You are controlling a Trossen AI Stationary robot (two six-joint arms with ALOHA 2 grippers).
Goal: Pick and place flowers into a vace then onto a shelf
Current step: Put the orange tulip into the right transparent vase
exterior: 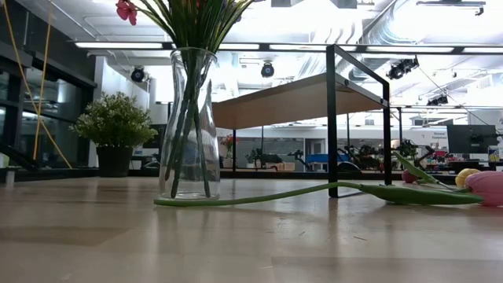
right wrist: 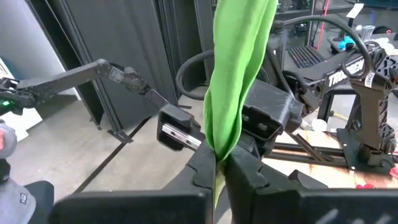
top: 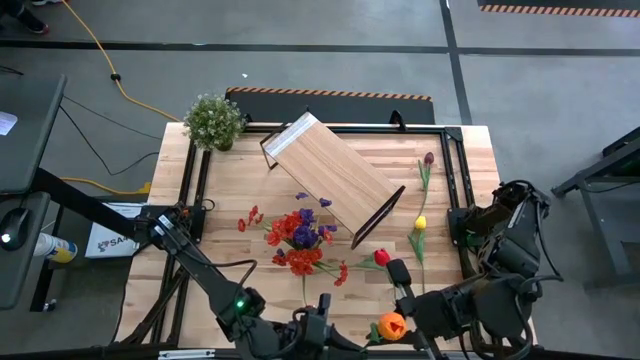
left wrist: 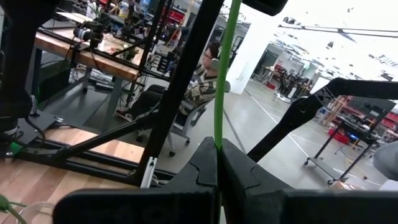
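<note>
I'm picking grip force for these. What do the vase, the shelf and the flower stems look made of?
The vase looks like clear smooth glass: stems and room show through it. The shelf appears to be pale wood-grain board, perhaps laminate, on thin black metal legs. The stem in the left gripper looks like uniform glossy green plastic; the leaf in the right gripper looks like matte fabric.

1. The clear glass vase (exterior: 189, 126) holds a bunch of green-stemmed flowers (exterior: 192, 20) whose tops run off the low view's upper edge.
2. The thin green stem (left wrist: 219, 93) pinched in the left wrist view leaves that frame, its bloom unseen.
</note>
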